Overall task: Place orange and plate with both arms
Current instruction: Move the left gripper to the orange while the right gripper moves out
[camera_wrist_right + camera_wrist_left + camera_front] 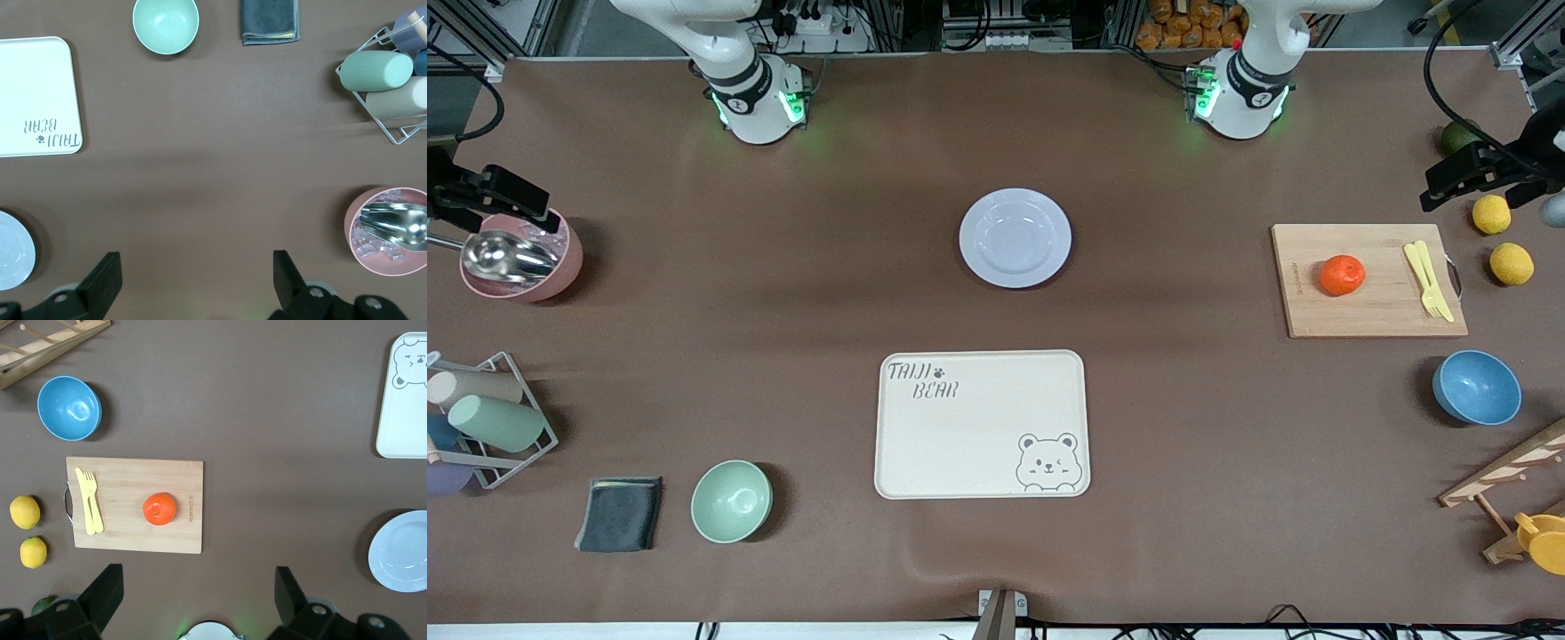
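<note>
The orange (1342,275) sits on a wooden cutting board (1369,307) toward the left arm's end of the table; it also shows in the left wrist view (160,509). The pale plate (1015,237) lies mid-table between the two bases, upright and empty, and its edge shows in both wrist views (403,550) (12,250). My left gripper (198,580) is open and empty, held high by the lemons (1472,173). My right gripper (197,261) is open and empty, held high over the pink bowl (489,191).
A cream bear-print tray (960,444) lies nearer the camera than the plate. A yellow fork and knife (1427,280) lie on the board. Two lemons (1512,263), a blue bowl (1476,388), a wooden rack (1512,471), a green bowl (730,500), a grey cloth (619,513), a cup rack (489,418) and a pink bowl (560,267) ring the table.
</note>
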You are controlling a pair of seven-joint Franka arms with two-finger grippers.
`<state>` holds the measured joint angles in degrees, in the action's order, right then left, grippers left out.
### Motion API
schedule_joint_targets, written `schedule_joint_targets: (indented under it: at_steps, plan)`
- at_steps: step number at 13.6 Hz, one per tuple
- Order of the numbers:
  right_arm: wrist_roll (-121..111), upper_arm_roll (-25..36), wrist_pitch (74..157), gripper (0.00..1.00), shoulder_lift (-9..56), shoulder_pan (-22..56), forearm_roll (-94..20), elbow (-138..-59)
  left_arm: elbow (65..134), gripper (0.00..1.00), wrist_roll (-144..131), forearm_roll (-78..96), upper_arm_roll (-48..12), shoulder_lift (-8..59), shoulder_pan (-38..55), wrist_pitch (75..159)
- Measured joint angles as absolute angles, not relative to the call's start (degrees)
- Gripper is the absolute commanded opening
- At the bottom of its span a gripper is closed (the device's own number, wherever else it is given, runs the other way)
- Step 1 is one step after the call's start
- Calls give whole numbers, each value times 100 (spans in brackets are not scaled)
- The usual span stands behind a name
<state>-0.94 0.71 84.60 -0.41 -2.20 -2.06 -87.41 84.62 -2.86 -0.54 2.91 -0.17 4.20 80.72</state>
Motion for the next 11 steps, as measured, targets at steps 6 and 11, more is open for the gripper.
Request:
schedule_joint_targets:
  at_steps: [6,11]
  plan:
    - [-94,71,8438,100,-41,-221,-206,-8741,8485,100,-283,-54,352,19,398,8072]
    - [-95,72,8437,100,-36,-225,-206,-8743,8957,100,-11,-54,446,475,92,8589]
